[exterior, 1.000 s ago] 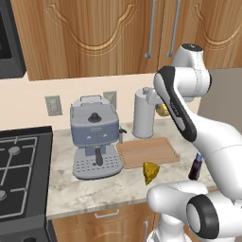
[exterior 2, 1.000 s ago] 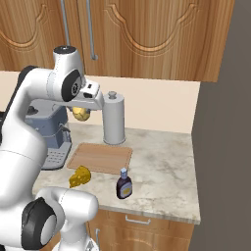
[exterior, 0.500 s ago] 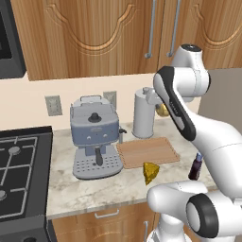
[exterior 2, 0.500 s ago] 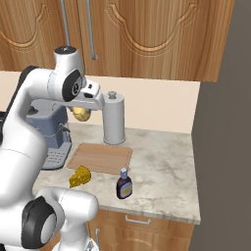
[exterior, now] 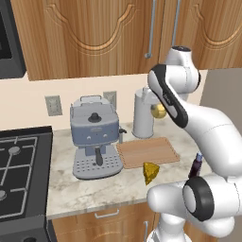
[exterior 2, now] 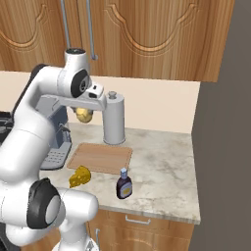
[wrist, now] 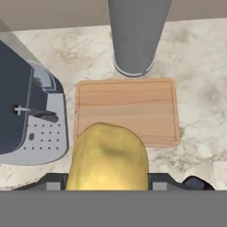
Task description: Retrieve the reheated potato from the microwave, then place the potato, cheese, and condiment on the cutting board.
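Note:
My gripper [exterior 2: 84, 116] is shut on the potato [wrist: 107, 157], a yellowish-tan oval lump [exterior 2: 84, 114] [exterior: 158, 111], and holds it in the air above the counter. The wooden cutting board [wrist: 126, 111] [exterior: 147, 151] [exterior 2: 100, 157] lies flat below and ahead of it, bare. The cheese [exterior: 151, 172] [exterior 2: 79, 177], a yellow wedge, rests on the counter just in front of the board. The condiment, a small dark bottle [exterior 2: 124, 184] [exterior: 194, 166], stands near the counter's front edge to the right of the cheese. A corner of the black microwave [exterior: 9, 42] shows at upper left.
A grey cylindrical canister [wrist: 137, 35] [exterior 2: 113, 120] stands right behind the board. A blue-grey coffee machine [exterior: 94, 137] [wrist: 29, 115] stands to the board's left, with the stove [exterior: 21, 170] beyond it. Wooden cabinets [exterior 2: 147, 34] hang overhead.

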